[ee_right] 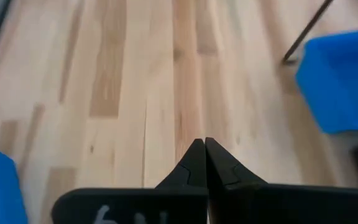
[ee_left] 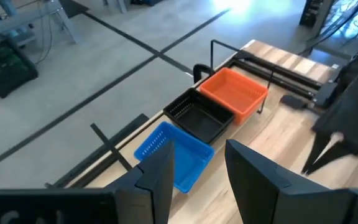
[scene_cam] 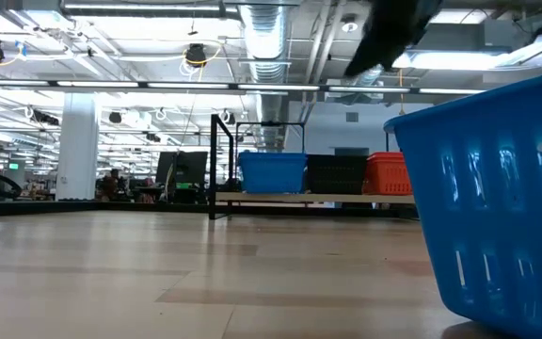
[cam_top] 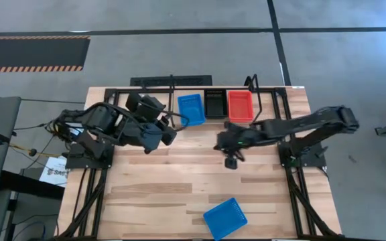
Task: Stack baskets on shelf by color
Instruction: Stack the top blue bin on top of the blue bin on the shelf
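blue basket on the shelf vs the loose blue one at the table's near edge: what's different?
Place: the shelf blue basket sits at the back on the shelf, beside the black basket; the loose blue basket lies alone on the table near its front edge.
Pose: both sit skewed to the table edges, the loose one more so.
Shared: same blue, same shape, both open side up, neither held.

No text can be read with certainty; the white marks on the right tool (ee_right: pixel 205 163) stay illegible.
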### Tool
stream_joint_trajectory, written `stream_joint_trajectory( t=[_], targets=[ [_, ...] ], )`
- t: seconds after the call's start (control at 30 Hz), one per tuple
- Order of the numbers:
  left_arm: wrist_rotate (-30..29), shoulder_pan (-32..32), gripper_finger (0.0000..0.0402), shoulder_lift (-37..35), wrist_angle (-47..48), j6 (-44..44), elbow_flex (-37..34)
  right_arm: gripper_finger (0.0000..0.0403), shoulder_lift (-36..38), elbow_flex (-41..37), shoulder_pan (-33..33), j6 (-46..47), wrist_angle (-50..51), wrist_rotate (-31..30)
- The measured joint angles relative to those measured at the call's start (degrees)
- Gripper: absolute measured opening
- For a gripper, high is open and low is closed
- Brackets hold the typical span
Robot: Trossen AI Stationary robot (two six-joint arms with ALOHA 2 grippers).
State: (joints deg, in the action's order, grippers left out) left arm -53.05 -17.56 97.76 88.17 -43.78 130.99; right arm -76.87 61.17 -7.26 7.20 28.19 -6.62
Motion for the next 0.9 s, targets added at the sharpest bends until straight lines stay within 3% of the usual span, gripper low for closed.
stream_joint_trajectory(
  t=[0.2,0.5,0.73,0.9],
  targets=[
    [0.4,0.4,0.0132,0.7,1.0,1.1,0.0,0.0001,-11.4,0.3,3.9,-4.2,-5.5,5.2],
    [1.3,0.4,0.0132,1.0,1.6,2.1,0.0,0.0001,-25.7,10.2,7.8,-12.1,-6.6,6.3],
    [1.3,0.4,0.0132,1.0,1.8,2.6,0.0,0.0001,-31.2,19.8,11.0,-18.7,-3.8,3.6],
    [1.3,0.4,0.0132,1.0,1.8,2.6,0.0,0.0000,-32.0,22.5,13.6,-19.3,-2.4,3.5]
  ],
)
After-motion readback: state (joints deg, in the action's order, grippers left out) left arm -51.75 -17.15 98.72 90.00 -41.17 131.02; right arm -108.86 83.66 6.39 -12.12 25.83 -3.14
